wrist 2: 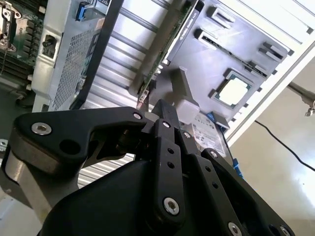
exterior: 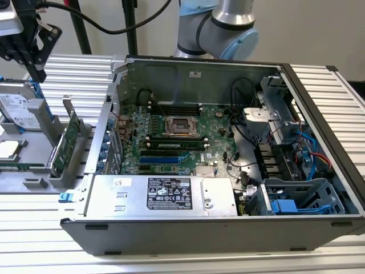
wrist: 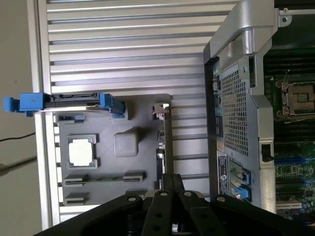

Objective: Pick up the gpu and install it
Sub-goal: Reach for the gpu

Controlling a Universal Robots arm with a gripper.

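Gripper [wrist 2: 165,106]: matte black, bolted linkages with bright silver screw heads. Fingers [wrist: 166,186] were clenched tip to tip, with nothing between them and touching nothing.

Gpu [wrist: 167,142]: thin rectangular card with a green circuit board and a silver metal bracket at one end. It stood on its long edge in a slot of the holder. In the first wrist view its upper edge ran in line with the fingertips but stayed apart from them. In the exterior view the card [exterior: 64,145] sat at five o'clock of the gripper, well apart. It was at nine o'clock of the case, outside it.

Holder [wrist: 108,164]: grey moulded plastic tray, matte, with slots and recesses. It also carried a square processor chip [wrist: 80,151] with a metallic lid, lying flat. Beside that was a silver hard drive [exterior: 20,111] with blue clips.

Bench [exterior: 34,228]: pale ribbed aluminium with long parallel grooves.

Case [exterior: 188,234]: grey sheet steel, lying on its side, open. It held a large green motherboard [exterior: 171,137], with a silver power supply box [exterior: 165,194] at six o'clock of the board.

Arm [exterior: 219,25]: silver tube with pale blue joint caps, at twelve o'clock behind the case.
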